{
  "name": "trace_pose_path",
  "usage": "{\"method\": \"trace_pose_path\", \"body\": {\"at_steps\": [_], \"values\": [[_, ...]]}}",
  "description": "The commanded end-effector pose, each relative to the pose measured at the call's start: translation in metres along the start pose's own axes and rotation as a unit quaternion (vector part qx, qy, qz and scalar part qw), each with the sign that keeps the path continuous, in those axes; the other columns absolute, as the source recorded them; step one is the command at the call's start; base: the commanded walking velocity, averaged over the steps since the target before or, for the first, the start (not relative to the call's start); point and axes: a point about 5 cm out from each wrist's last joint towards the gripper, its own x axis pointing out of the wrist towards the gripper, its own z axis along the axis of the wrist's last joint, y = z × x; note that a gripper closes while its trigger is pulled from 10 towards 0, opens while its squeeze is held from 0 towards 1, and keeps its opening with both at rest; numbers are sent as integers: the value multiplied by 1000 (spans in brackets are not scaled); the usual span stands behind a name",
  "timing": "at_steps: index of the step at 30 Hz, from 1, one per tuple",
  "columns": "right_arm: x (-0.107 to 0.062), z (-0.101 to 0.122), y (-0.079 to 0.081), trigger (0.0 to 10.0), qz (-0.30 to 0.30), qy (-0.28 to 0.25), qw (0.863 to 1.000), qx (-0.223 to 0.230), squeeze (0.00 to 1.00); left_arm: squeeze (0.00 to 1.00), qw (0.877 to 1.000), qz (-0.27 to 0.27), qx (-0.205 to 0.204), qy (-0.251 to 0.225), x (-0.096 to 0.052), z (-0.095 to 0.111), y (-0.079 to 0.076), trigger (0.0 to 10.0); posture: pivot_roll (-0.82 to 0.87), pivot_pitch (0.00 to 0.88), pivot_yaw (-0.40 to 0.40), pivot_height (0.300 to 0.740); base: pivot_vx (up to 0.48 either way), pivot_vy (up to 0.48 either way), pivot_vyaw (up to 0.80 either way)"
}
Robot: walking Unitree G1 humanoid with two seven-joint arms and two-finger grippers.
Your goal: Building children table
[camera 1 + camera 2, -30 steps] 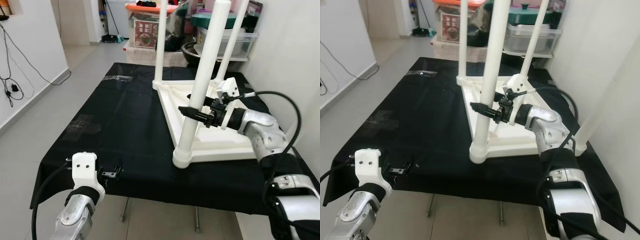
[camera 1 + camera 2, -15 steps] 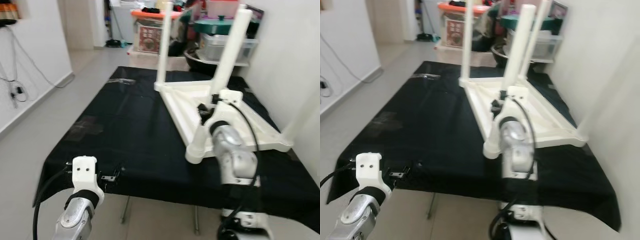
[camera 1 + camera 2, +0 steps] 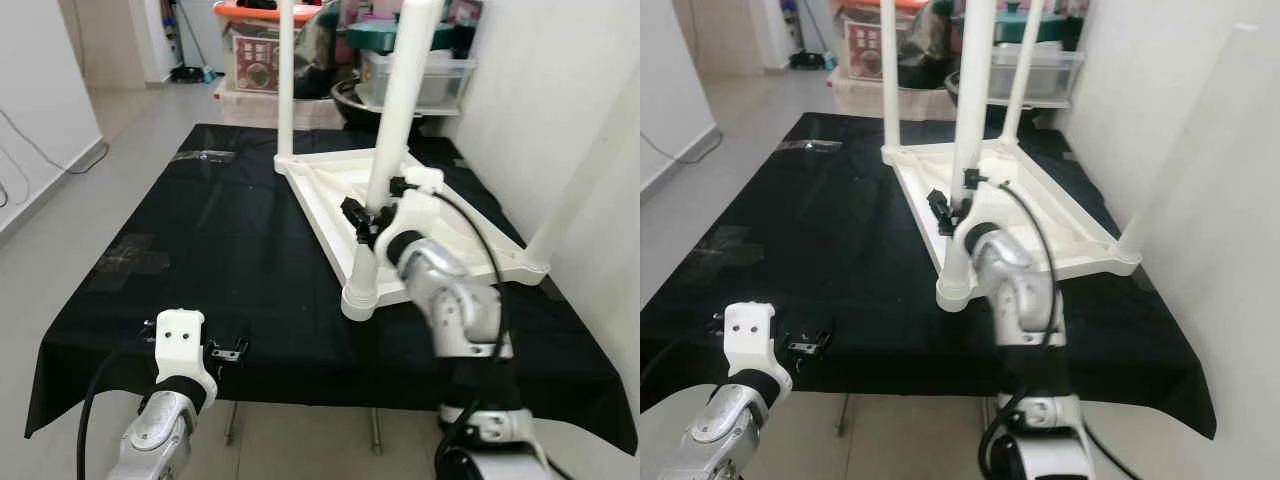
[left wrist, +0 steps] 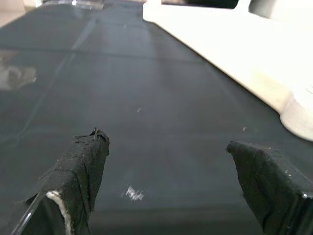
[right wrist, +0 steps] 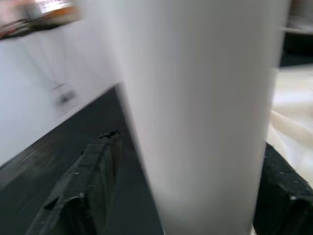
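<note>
A white children's table (image 3: pixel 455 215) lies upside down on the black-covered worktable (image 3: pixel 200 230), its legs pointing up. My right gripper (image 3: pixel 365 222) is at the near leg (image 3: pixel 395 120), about a third of the way up, with one black finger on each side of it. In the right wrist view the white leg (image 5: pixel 195 112) stands between the fingers (image 5: pixel 93 166), but the gripper looks open around it. My left gripper (image 3: pixel 228 350) hovers low over the cloth at the near left edge, open and holding nothing (image 4: pixel 168 152).
Other legs stand at the far left corner (image 3: pixel 286 80) and the right corner (image 3: pixel 590 160). Storage boxes and a pot (image 3: pixel 400 60) crowd the floor behind the worktable. A white wall (image 3: pixel 560 60) runs close along the right. Bare cloth spreads on the left.
The whole view has shifted. My right arm has swung from the right side to straight ahead, with its gripper staying around the near leg. The left gripper has kept its place.
</note>
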Motion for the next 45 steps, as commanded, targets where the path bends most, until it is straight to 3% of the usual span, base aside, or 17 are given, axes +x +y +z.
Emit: {"method": "trace_pose_path", "body": {"at_steps": [1, 6, 15, 18, 20, 21, 24, 26, 27, 28, 30, 32, 37, 38, 41, 44, 45], "values": [[0, 6, 12, 10000, 95, -8, 995, -11, 0, 0, 1000, 0, -1, 4, 0, -3, 0, 10000, 64, 0, -101, 740, 0, 0, 0], [-16, 4, 10, 10000, 280, -2, 955, -100, 0, 0, 1000, -1, 2, 5, 2, -4, 1, 10000, 69, 0, -105, 740, 0, 0, 0], [0, -16, 27, 10000, 348, 37, 926, -141, 0, 0, 1000, -8, 5, -1, 5, -1, -2, 10000, 87, 0, -114, 740, 0, 0, 0], [22, -22, 54, 10000, 391, 32, 910, -136, 0, 0, 1000, -3, 10, -5, 5, 1, 1, 10000, 124, 0, -129, 740, 0, 0, 0], [40, -21, 62, 7333, 375, 20, 919, -116, 0, 0, 1000, 1, 14, -5, 2, 1, 3, 10000, 134, 0, -136, 740, 0, 0, 0], [49, -24, 52, 0, 311, 39, 942, -118, 0, 0, 1000, 3, 15, -4, 1, 1, 4, 10000, 130, 0, -136, 740, 0, 0, 0], [53, -27, 44, 0, 265, 55, 955, -123, 0, 0, 1000, 4, 15, -3, 1, 0, 4, 10000, 130, 0, -136, 740, 0, 0, 0], [56, -33, 5, 0, 53, 72, 992, -92, 0, 0, 1000, 5, 14, -2, -1, -1, 3, 10000, 107, 0, -127, 740, 0, 0, 0], [56, -33, 5, 0, 53, 72, 992, -92, 0, 0, 1000, 5, 14, -2, -1, -1, 3, 10000, 107, 0, -127, 740, 0, 0, 0], [48, -38, -18, 0, -67, 66, 994, -55, 0, 0, 1000, 3, 13, 1, -1, -3, 2, 10000, 100, 0, -123, 740, 0, 0, 0], [21, -51, -51, 0, -248, 56, 967, -10, 0, 0, 1000, -2, 12, 5, -1, -5, -2, 10000, 92, 0, -118, 740, 0, 0, 0], [21, -51, -51, 0, -248, 56, 967, -10, 0, 0, 1000, -2, 12, 5, -1, -5, -2, 10000, 92, 0, -118, 740, 0, 0, 0], [-19, -76, -36, 0, -383, 62, 921, 43, 0, 0, 1000, -5, 11, 6, 1, -2, -2, 10000, 76, 0, -92, 740, 0, 0, 0], [-16, -81, -15, 10000, -346, 68, 933, 73, 0, 0, 1000, -9, 12, 7, 2, -2, -2, 10000, 72, 0, -83, 740, 0, 0, 0], [-5, -70, 14, 10000, -253, 25, 962, 96, 0, 0, 1000, -18, 13, 8, 3, -2, -3, 10000, 69, 0, -77, 740, 0, 0, 0], [-5, -70, 14, 10000, -253, 25, 962, 96, 0, 0, 1000, -18, 13, 8, 3, -2, -3, 10000, 69, 0, -77, 740, 0, 0, 0], [2, -57, 21, 10000, -187, -7, 978, 97, 1000, 0, 1000, -22, 14, 7, 4, -2, -4, 10000, 70, 0, -76, 740, 0, 0, 0]]}}
